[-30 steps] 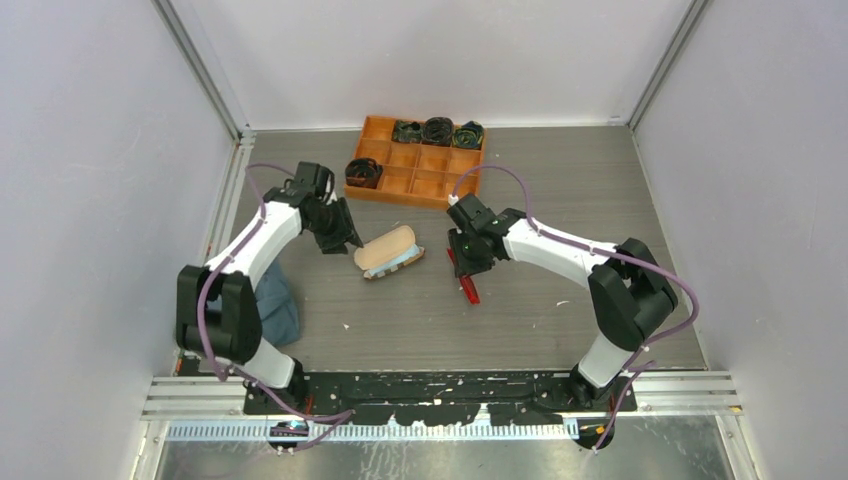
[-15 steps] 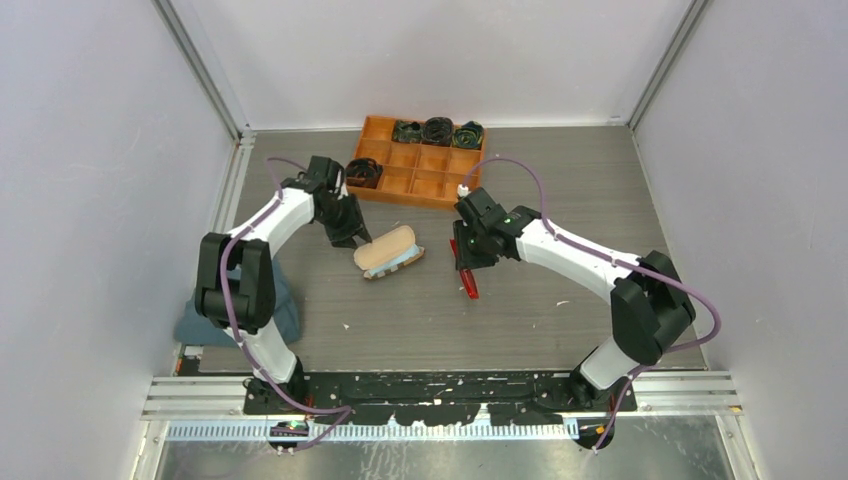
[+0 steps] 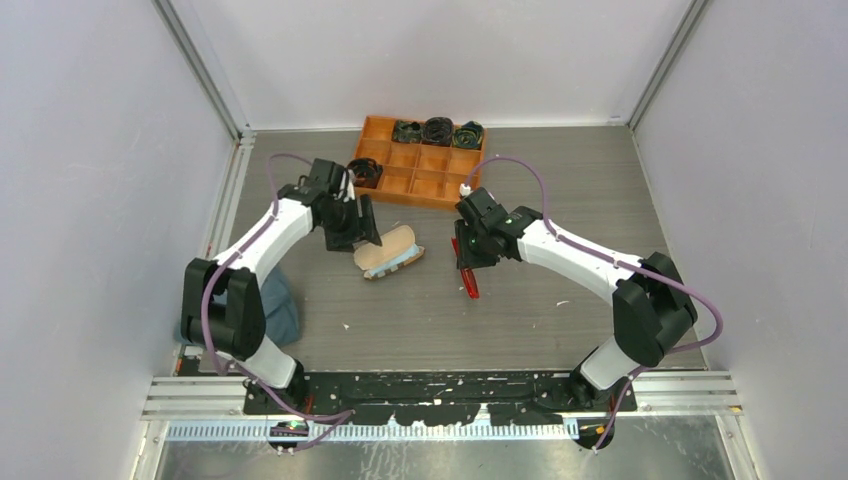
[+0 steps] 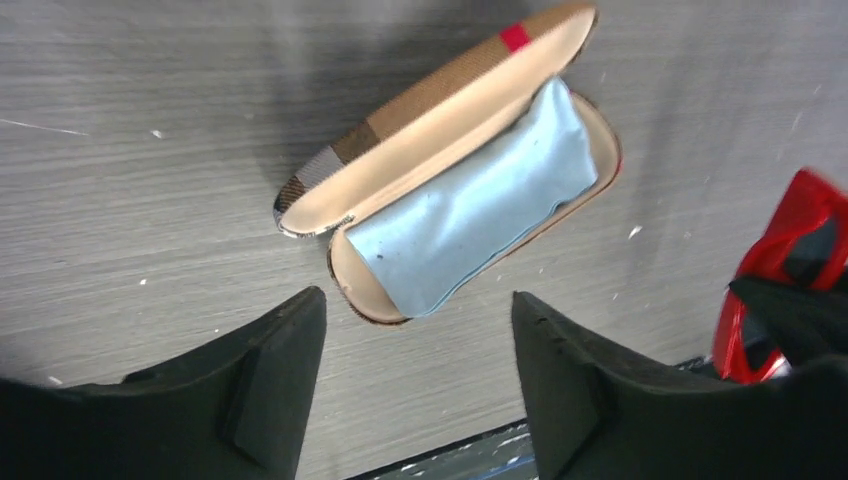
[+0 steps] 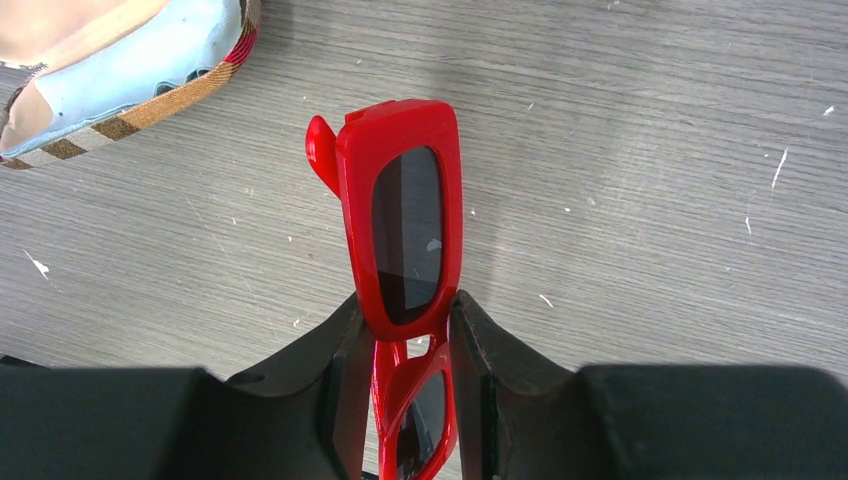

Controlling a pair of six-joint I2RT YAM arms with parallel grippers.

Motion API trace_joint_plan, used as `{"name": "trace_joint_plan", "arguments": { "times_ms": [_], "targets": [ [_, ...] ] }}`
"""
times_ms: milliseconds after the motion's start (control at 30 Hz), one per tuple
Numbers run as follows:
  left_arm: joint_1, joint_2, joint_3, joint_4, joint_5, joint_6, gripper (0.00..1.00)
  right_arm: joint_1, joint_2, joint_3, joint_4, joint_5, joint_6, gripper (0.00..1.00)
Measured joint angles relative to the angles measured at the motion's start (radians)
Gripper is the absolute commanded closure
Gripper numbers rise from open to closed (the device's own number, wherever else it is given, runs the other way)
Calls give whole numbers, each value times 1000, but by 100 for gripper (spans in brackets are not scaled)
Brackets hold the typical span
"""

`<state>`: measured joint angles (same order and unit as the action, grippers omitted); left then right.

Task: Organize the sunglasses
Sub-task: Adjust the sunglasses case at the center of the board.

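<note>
Sunglasses (image 5: 405, 225) with a red frame are clamped at the bridge by the right gripper (image 5: 405, 312), one lens jutting beyond its tips. The left gripper (image 4: 415, 325) hangs spread and empty, with the open plaid glasses case (image 4: 440, 105) and its light blue cloth (image 4: 480, 200) just ahead.

The left arm (image 3: 272, 232) and right arm (image 3: 565, 252) looked alike to me: smooth white shells between chunky black joints. A thin purple cable (image 3: 510, 159) arched back from behind each claw. The left claw (image 4: 418, 305) had thick, matte black, wedge-shaped fingers (image 4: 270, 380); the right claw (image 5: 405, 300) matched.
</note>
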<state>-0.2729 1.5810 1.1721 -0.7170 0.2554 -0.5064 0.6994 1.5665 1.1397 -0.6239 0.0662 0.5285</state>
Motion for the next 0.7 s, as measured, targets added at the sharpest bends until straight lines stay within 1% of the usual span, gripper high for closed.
{"name": "trace_joint_plan", "arguments": {
  "times_ms": [100, 233, 333, 467, 567, 700],
  "targets": [
    [0, -5, 58, -6, -40, 62, 26, 0, 0, 0, 0, 0, 2, 63],
    [3, 53, 164, -16, -46, 209, 27, 0, 0, 0, 0, 0, 2, 63],
    [5, 151, 280, -58, -26, 337, 28, 0, -1, -1, -1, 0, 3, 63],
    [5, 292, 390, -117, 21, 460, 29, 0, -6, -6, -4, 2, 5, 63],
    [5, 371, 401, -148, 59, 511, 32, 0, -19, -13, -8, 3, 5, 63],
    [5, 447, 402, -191, 106, 531, 37, 0, -51, -26, -18, 6, 5, 63]
  ]
}}
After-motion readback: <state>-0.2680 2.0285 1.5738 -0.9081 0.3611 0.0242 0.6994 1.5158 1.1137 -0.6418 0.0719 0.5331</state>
